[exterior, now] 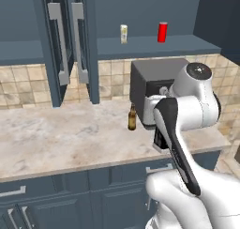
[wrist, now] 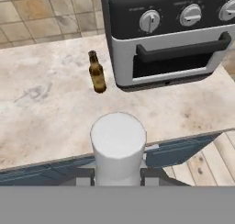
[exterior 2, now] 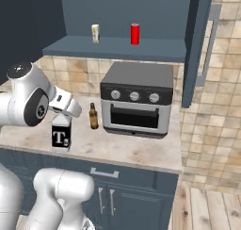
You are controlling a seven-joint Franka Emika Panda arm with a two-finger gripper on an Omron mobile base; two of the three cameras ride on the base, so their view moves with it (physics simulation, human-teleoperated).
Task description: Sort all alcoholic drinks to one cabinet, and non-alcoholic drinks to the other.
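Observation:
My gripper (exterior 2: 63,114) is shut on the white cap of the clear liquor bottle (exterior 2: 61,137) with the black "T" label, which I hold upright in the air at the counter's front edge. In the hand view the cap (wrist: 118,142) sits between my fingertips. The brown beer bottle (exterior: 132,118) (exterior 2: 93,116) (wrist: 97,72) stands on the counter just left of the toaster oven. The red can (exterior: 162,32) (exterior 2: 135,34) and the cream can (exterior: 123,34) (exterior 2: 95,33) stand on the shelf of the open right cabinet (exterior 2: 117,47). The left cabinet (exterior: 21,52) also stands open.
A grey toaster oven (exterior 2: 136,99) (wrist: 170,35) stands against the tiled wall under the right cabinet. Open cabinet doors with grey bar handles (exterior: 70,45) hang over the counter's middle. Another open door (exterior 2: 200,45) hangs at the right. The marble counter (exterior: 56,134) runs on to the left.

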